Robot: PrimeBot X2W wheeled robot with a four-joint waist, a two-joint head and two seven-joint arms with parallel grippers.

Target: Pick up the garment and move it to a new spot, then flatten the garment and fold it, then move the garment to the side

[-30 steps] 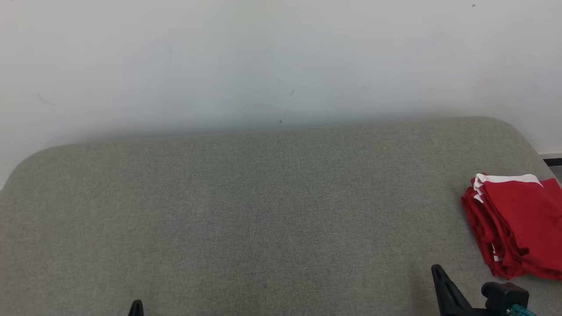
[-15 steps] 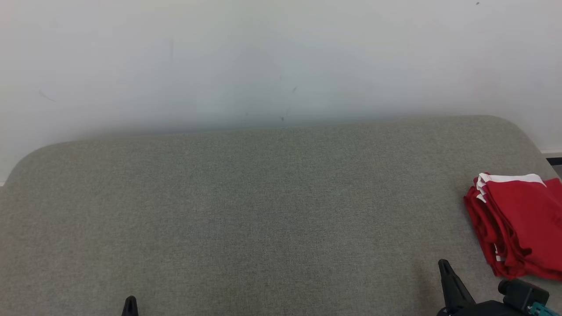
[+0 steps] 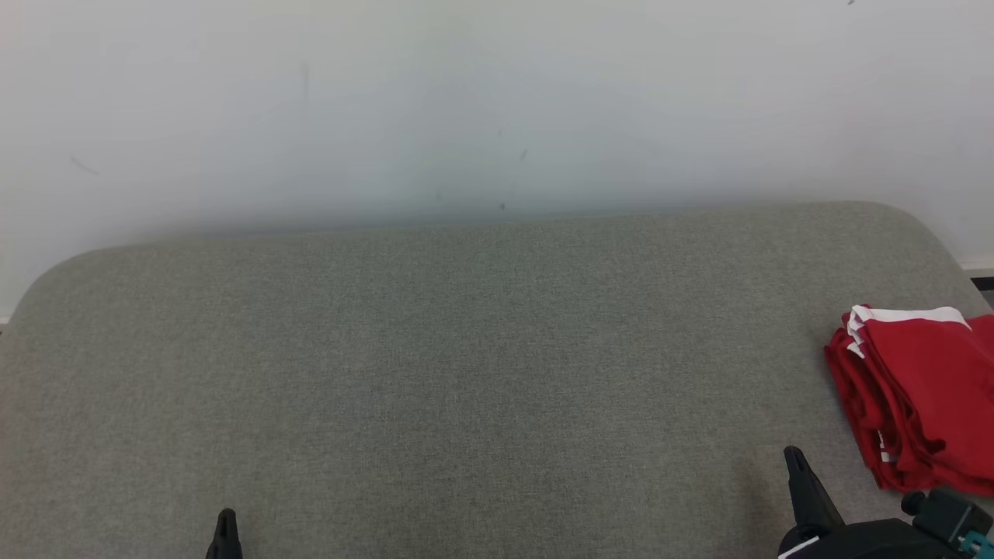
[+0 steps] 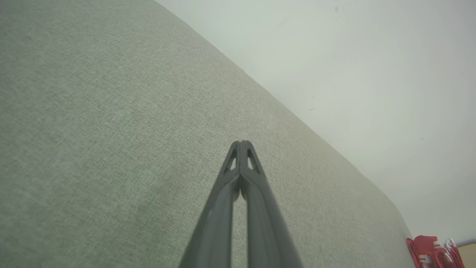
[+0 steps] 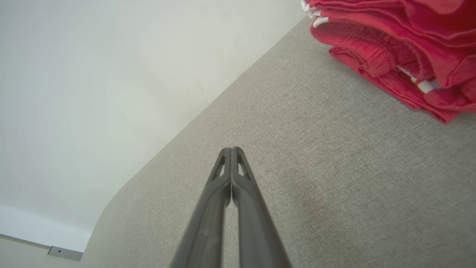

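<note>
The garment (image 3: pixel 920 396) is red with white trim, folded into a thick stack at the right edge of the grey upholstered surface (image 3: pixel 466 365). It also fills the top right of the right wrist view as the garment (image 5: pixel 401 48), and shows small at the lower right of the left wrist view as the garment (image 4: pixel 433 251). My right gripper (image 3: pixel 794 456) is shut and empty, a little to the left of and nearer than the stack; its tips (image 5: pixel 231 150) press together. My left gripper (image 3: pixel 226 519) sits at the lower left, shut with nothing held, its tips (image 4: pixel 241 143) closed over bare fabric.
A white wall (image 3: pixel 497 101) rises right behind the surface's far edge. The surface has rounded far corners, and a strip of floor and baseboard (image 3: pixel 978 272) shows past its right end. Open grey fabric spans the left and middle.
The head view has shifted slightly. Both gripper tips reach a bit higher in the picture, and the right one has drifted to the right, nearer the garment. The garment lies as before.
</note>
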